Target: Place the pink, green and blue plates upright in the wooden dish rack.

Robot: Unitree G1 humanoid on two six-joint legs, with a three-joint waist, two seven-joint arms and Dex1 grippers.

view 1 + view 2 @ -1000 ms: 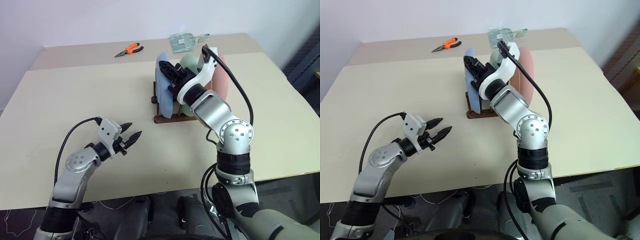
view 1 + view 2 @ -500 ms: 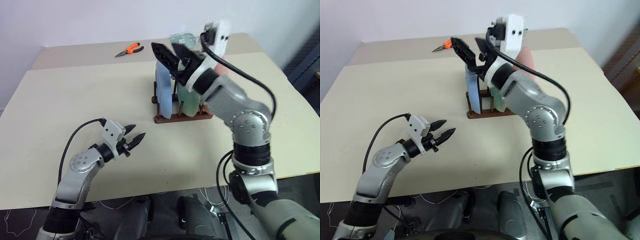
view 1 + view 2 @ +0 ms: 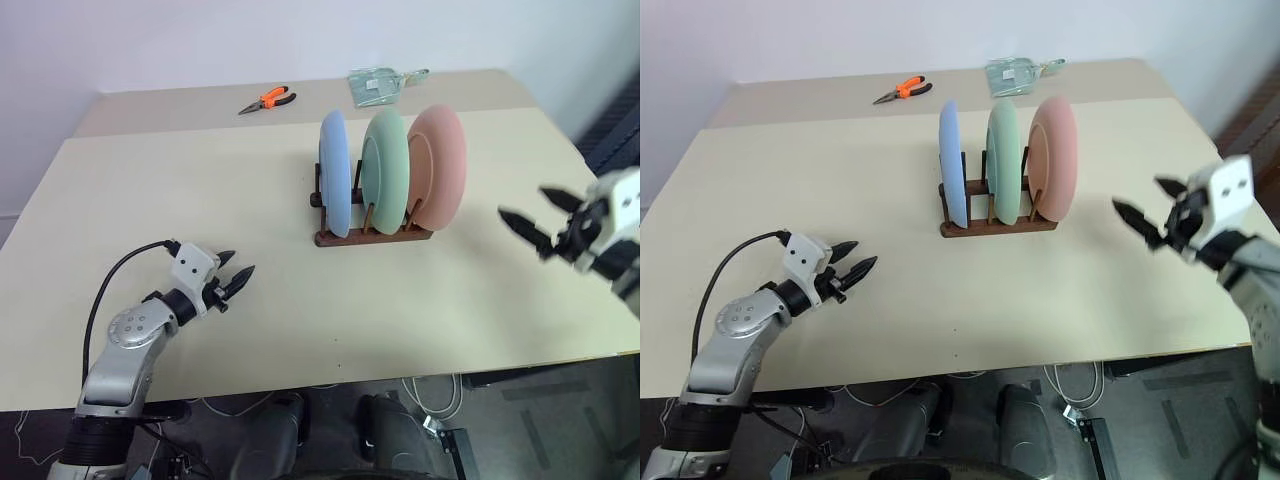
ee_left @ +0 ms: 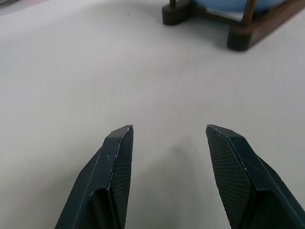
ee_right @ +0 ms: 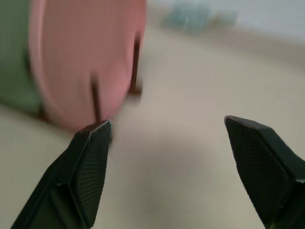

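Beige surface (image 3: 280, 330), matte, bare along the near edge. Left gripper (image 3: 236, 279) hovers low over it at the near left, black fingers (image 4: 116, 157) parted to a middling gap with nothing between them, tips aimed toward the rack. Cable loops from its wrist back along the arm.

Right gripper (image 3: 537, 225) sits out at the right, near the surface's right edge and above it, well apart from the rack. Fingers spread wide, empty. In the right wrist view the pink plate lies ahead of the tips, not touched.

Mid-surface: wooden dish rack (image 3: 372, 236), dark brown, low base with upright pegs. All three plates stand upright in it, on edge, side by side in separate slots. Blue plate (image 3: 334, 172) at the left end, green plate (image 3: 384, 168) in the middle, pink plate (image 3: 438, 167) at the right end. Faces turned roughly sideways across the surface; gaps between them narrow, whether rims touch cannot be told. Rack's left foot and a strip of blue rim show at the far edge of the left wrist view.

Far side: orange-handled pliers (image 3: 264, 99) lie flat near the back left. A clear greenish dustpan (image 3: 377, 84) lies near the back edge, behind the rack.
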